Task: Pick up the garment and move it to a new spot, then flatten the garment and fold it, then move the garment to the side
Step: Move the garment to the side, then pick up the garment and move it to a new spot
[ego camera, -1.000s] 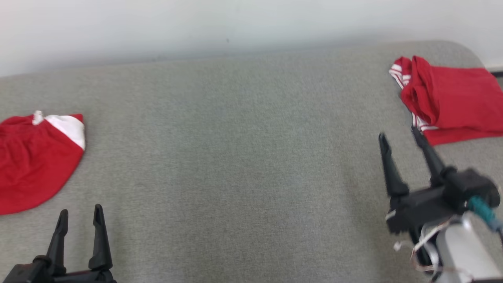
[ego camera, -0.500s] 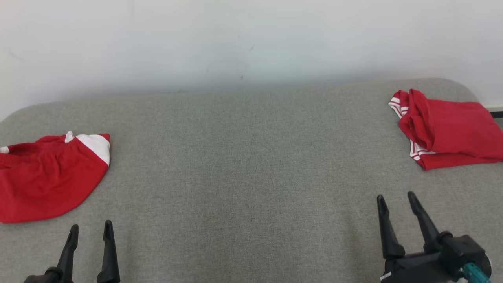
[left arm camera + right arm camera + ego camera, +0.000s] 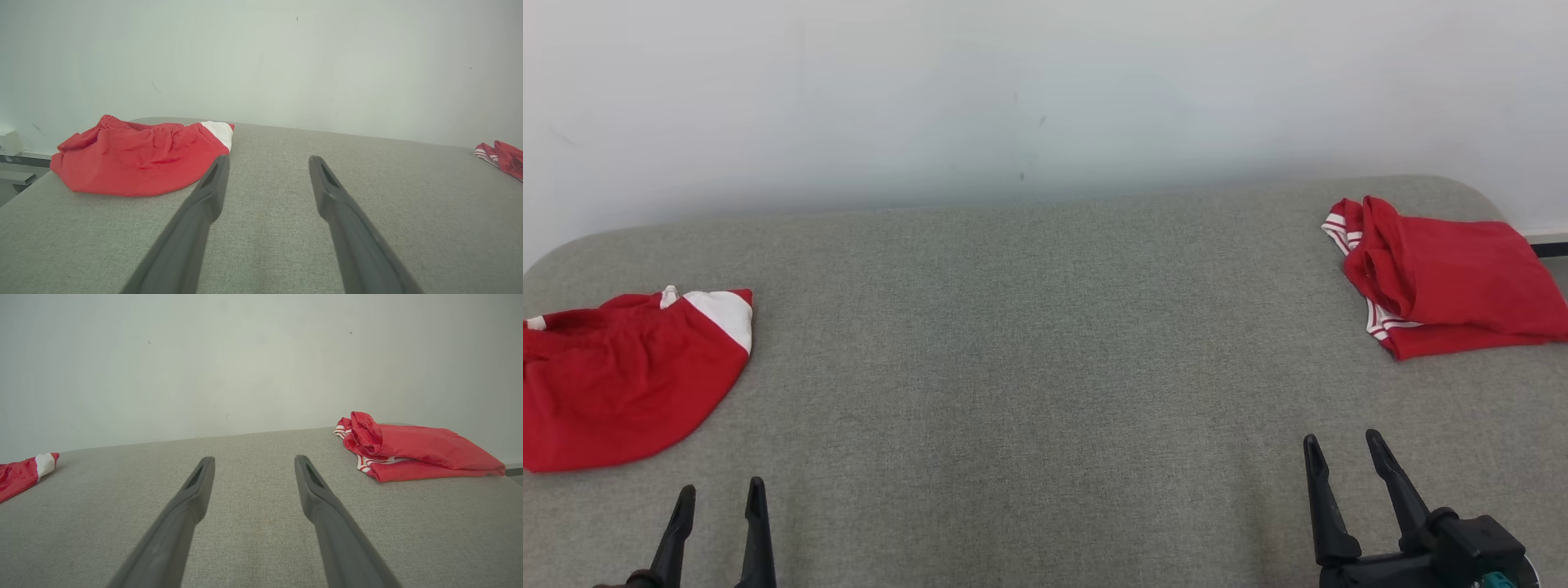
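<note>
While both pairs of fingers stand spread wide with nothing between them, the left gripper [image 3: 721, 490] sits at 7 o'clock in the head view and the right gripper [image 3: 1342, 445] at 5 o'clock. Each is over bare cloth and well apart from either garment.

The tabletop [image 3: 1045, 343] is covered in grey woven cloth with a fine flecked grain, and its far corners are rounded.

At 2 o'clock, near the far right corner, lies the folded red garment [image 3: 1454, 278]. It is a flat, roughly rectangular stack of thin, smooth red knit with a soft rolled bulge along its left side. Red-and-white striped trim peeks out between the layers there.

At 9 o'clock, by the left edge, lies the crumpled red garment [image 3: 621, 392]. It forms a loose, rounded mound of the same red, puckered and gathered along its far edge like an elastic band, with a plain white panel at its far right corner.

Behind the tabletop, at 12 o'clock, rises a pale matte wall [image 3: 1045, 98] marked by a few small dark specks.
</note>
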